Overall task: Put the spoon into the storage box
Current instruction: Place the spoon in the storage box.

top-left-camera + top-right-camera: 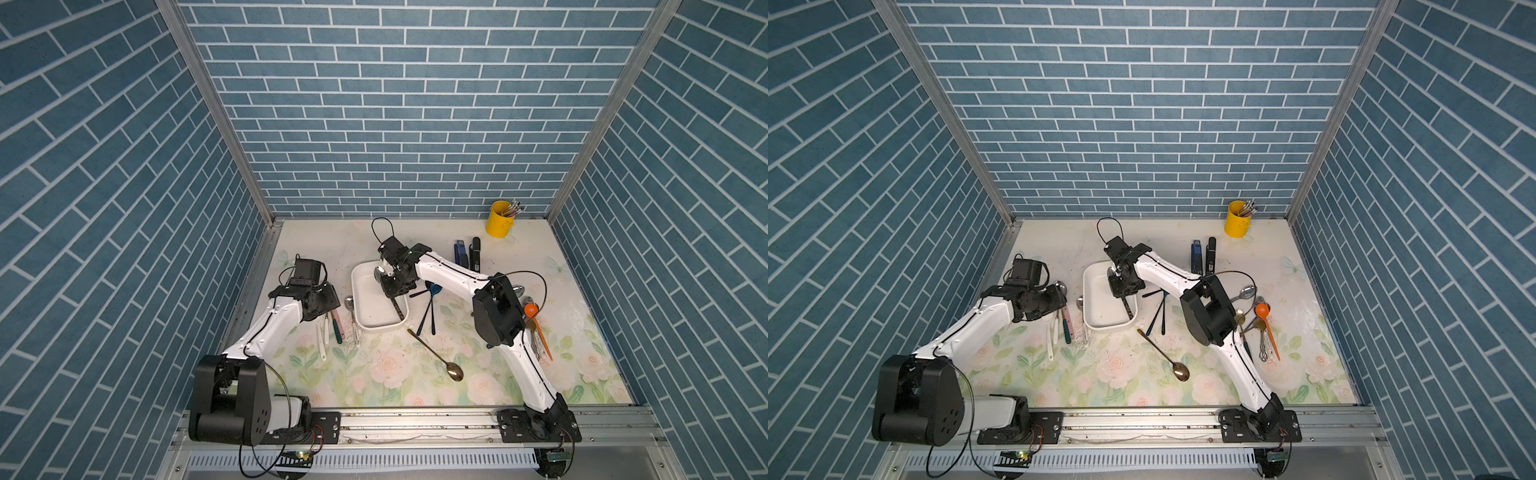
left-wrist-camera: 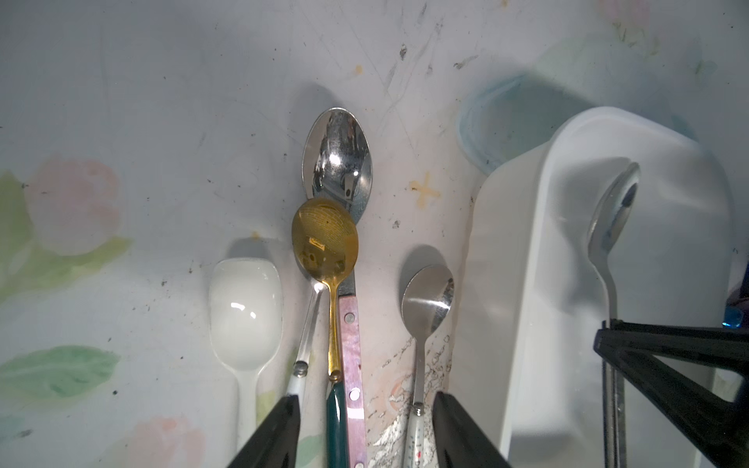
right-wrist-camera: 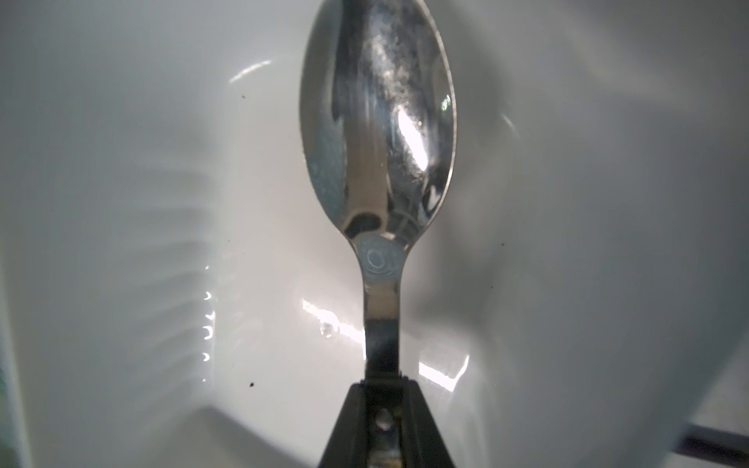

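Spoon point(image 3: 377, 121) (silver, mirror-bright) is pinched by its handle in the right end effector point(image 3: 383, 391), whose jaws are almost closed on it. It is held within the outline of the storage box point(image 1: 358, 309); whether it touches the box floor I cannot tell. The left end effector point(image 2: 367, 405) stands half open and empty above a row of spoons, among them a gold spoon point(image 2: 324, 239) and a white spoon point(image 2: 245, 316), on the counter point(image 1: 374, 374) just beside the box.

Spoon point(image 3: 377, 121) (steel), seemingly inside storage box point(image 1: 372, 309)
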Robot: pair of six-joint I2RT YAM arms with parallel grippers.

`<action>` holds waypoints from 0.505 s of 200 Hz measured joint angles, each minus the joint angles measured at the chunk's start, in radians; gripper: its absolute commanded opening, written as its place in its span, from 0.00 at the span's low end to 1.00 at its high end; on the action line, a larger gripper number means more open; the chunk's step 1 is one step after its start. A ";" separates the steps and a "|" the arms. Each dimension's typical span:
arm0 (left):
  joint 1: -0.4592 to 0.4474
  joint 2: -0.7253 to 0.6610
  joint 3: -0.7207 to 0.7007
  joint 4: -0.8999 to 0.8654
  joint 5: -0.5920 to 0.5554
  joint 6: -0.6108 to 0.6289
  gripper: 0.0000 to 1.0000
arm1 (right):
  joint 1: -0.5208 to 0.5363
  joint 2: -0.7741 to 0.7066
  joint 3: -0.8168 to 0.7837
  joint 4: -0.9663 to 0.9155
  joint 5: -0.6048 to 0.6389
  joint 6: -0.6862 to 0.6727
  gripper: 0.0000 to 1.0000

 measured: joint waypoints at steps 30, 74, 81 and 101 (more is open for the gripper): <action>-0.008 -0.002 0.000 -0.002 -0.003 0.003 0.59 | 0.001 0.028 0.003 -0.006 0.000 0.018 0.15; -0.039 -0.002 0.003 -0.009 -0.020 0.009 0.59 | 0.002 0.032 0.009 -0.006 0.005 0.042 0.27; -0.045 -0.001 0.006 -0.010 -0.023 0.011 0.60 | 0.002 0.032 0.011 -0.006 0.008 0.043 0.27; -0.068 0.009 0.022 -0.010 -0.029 0.016 0.61 | 0.003 0.031 0.018 -0.005 0.021 0.050 0.34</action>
